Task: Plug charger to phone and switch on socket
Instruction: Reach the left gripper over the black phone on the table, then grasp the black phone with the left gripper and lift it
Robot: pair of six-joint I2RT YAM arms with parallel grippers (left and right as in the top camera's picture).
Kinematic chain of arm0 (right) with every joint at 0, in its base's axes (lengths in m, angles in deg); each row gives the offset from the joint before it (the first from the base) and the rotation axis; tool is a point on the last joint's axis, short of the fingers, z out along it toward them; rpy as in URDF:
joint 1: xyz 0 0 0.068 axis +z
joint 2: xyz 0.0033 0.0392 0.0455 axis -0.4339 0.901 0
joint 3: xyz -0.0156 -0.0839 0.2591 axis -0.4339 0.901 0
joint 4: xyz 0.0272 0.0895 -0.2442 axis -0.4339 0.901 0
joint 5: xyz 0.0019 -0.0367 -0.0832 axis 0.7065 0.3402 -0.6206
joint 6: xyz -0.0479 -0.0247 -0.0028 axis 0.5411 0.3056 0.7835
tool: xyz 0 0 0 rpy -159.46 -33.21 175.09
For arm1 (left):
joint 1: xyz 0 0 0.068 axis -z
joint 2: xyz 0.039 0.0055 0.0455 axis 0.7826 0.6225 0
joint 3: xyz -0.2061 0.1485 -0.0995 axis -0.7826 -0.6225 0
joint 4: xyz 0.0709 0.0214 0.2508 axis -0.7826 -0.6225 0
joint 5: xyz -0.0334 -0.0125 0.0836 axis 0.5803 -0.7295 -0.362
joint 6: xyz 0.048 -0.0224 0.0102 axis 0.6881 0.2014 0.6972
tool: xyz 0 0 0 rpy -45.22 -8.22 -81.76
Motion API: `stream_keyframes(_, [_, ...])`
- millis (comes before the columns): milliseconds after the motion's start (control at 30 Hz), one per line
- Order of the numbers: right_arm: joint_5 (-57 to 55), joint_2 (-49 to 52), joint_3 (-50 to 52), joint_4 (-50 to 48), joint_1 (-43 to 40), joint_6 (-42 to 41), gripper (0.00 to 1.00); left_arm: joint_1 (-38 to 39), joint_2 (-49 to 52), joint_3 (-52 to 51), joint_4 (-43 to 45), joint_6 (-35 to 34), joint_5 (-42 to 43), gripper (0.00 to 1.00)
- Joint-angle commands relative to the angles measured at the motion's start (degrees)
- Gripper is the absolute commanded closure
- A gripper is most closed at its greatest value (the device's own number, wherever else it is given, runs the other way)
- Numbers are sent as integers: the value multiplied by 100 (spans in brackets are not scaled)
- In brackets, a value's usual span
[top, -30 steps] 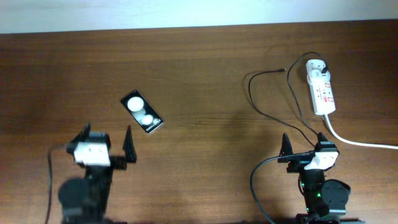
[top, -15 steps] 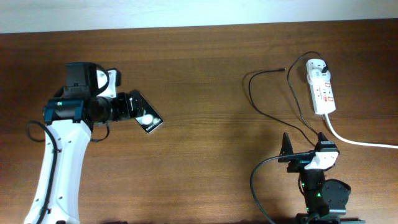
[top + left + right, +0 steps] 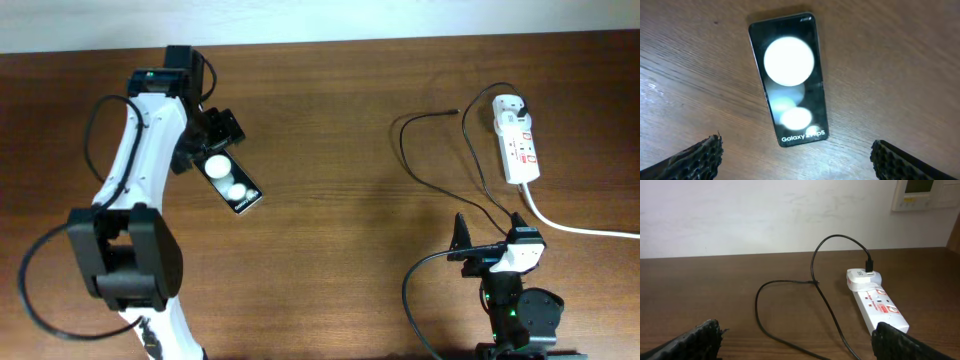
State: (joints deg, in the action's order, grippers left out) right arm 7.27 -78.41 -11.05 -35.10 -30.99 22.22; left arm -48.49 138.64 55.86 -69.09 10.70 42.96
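Observation:
The phone [image 3: 232, 186] lies flat on the table at the left, black and glossy with two white spots. In the left wrist view the phone [image 3: 790, 85] shows white lettering at its near end. My left gripper [image 3: 207, 145] hovers at the phone's far end, open and empty, with its fingers [image 3: 797, 160] spread wide on either side. The charger cable [image 3: 408, 165] loops on the table at the right, and its black plug [image 3: 869, 265] sits in the end of the socket strip [image 3: 517, 140]. My right gripper [image 3: 489, 232] rests open, short of the strip [image 3: 875, 302] and the cable [image 3: 790, 337].
The strip's thick white cord [image 3: 580, 228] runs off to the right edge. A pale wall [image 3: 765, 215] stands behind the table's far edge. Bare wood [image 3: 330, 230] lies between the phone and the cable.
My left arm has come down from above the front left, reached out over the table and swung to the phone's far end. The right arm has not moved.

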Motion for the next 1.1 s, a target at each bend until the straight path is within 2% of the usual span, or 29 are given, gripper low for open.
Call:
stream_keyframes(0, [-28, -37, 50, 0, -37, -24, 1, -7, 358, 57, 2, -485, -9, 1])
stream_keyframes(67, [-28, -37, 50, 0, -37, -26, 1, -11, 651, 57, 2, -750, 83, 1])
stream_keyframes(267, [-31, -37, 50, 2, -37, -24, 1, -15, 1469, 57, 2, -962, 208, 1])
stream_keyframes(567, [-31, -37, 50, 0, -37, -26, 1, -17, 1478, -11, 437, -962, 184, 1])
stream_keyframes(767, [-28, -37, 50, 0, -37, -24, 1, -28, 1478, -632, 870, -962, 184, 1])
stream_keyframes(867, [-31, -37, 50, 2, -37, -26, 1, -28, 1478, -820, 1001, -1217, 184, 1])
stream_keyframes(967, [-28, -37, 50, 2, -37, -24, 1, -26, 1478, -844, 1003, -1215, 186, 13])
stream_keyframes(1033, [-28, -37, 50, 2, -37, -24, 1, -26, 1478, -844, 981, -1213, 188, 16])
stream_keyframes(1067, [-28, -37, 50, 0, -37, -24, 1, -26, 1478, -844, 984, -1213, 186, 25])
